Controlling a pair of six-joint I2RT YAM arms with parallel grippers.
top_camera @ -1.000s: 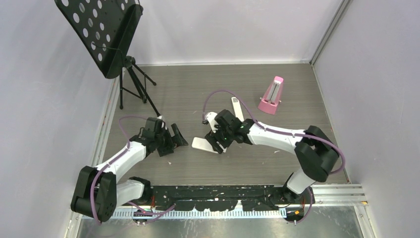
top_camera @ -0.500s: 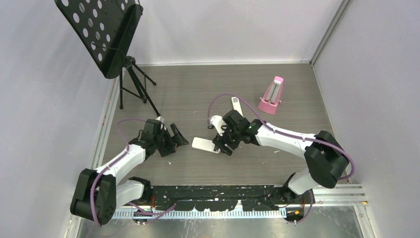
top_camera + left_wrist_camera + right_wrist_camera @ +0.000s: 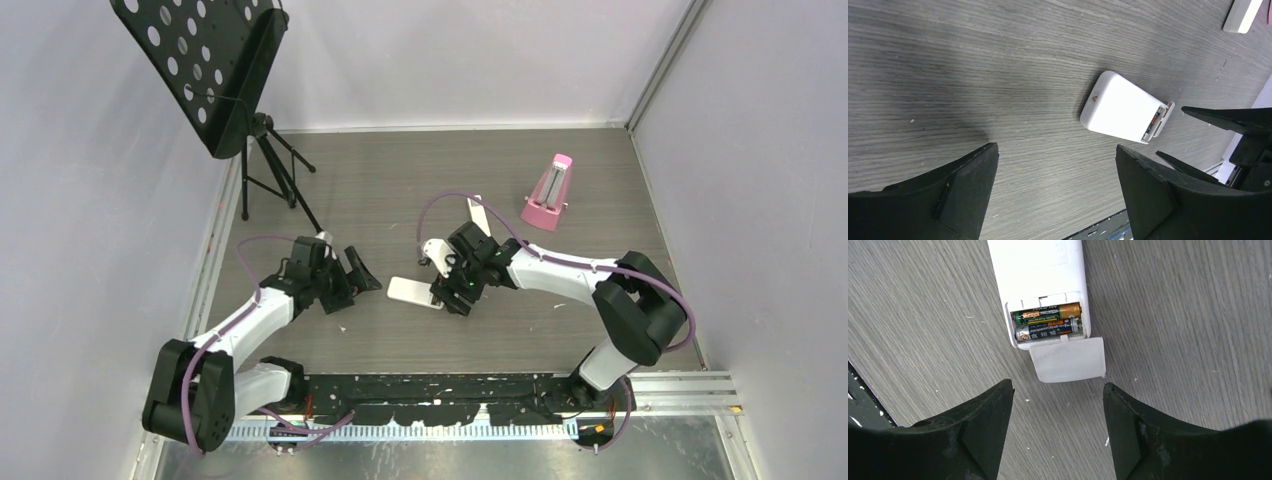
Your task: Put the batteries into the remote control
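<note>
The remote control (image 3: 409,291) lies face down, white back up, at the middle of the table. In the right wrist view its battery bay is open, with two batteries (image 3: 1048,321) lying side by side in the remote (image 3: 1037,267). The loose white cover (image 3: 1068,360) lies flat against the bay's end. My right gripper (image 3: 1058,385) is open and empty just short of the cover; in the top view it (image 3: 447,297) sits at the remote's right end. My left gripper (image 3: 1056,147) is open and empty, left of the remote (image 3: 1120,107), and in the top view (image 3: 362,278) too. No other batteries show.
A longer slim white remote (image 3: 478,215) lies behind the right arm. A pink metronome (image 3: 548,192) stands at the back right. A black music stand (image 3: 215,70) stands on its tripod at the back left. Walls close in the table.
My right gripper has drawn back a little to the right, off the remote's end. My left arm has barely shifted.
</note>
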